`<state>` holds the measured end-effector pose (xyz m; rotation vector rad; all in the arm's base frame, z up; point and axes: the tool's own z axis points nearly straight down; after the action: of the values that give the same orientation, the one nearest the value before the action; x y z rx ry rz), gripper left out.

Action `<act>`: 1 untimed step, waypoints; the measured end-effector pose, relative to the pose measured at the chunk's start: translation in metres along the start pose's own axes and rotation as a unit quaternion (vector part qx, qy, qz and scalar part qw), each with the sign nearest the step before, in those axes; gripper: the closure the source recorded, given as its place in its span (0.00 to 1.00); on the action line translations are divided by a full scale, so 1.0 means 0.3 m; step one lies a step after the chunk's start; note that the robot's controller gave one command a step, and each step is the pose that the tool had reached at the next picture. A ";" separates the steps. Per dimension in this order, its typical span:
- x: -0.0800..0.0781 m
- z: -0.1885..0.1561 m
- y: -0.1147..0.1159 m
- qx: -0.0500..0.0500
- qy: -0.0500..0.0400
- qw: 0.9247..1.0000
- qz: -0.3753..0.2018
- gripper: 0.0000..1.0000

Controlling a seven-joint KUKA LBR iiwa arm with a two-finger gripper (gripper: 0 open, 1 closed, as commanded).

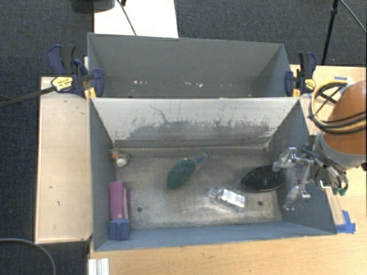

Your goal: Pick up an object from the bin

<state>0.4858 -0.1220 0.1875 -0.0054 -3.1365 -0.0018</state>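
Camera view: black disc [259, 180] lies just left of the wide-spread pincer [289, 180].

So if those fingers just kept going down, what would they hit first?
Probably the bin floor, right beside the black round thing; depth is unclear, so the fingers might clip its edge.

The metal bin [189, 128] is scuffed grey; the oval brush [182, 173] is dark teal, the round disc [261, 180] black, the crinkled packet [228, 199] clear-silvery, the plastic tube [118, 201] purple, blue-capped.
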 end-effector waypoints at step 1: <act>-0.095 0.377 -0.025 0.000 -0.016 0.993 0.115 0.00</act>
<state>0.5138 -0.1295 0.0744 -0.3696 -3.1458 0.0000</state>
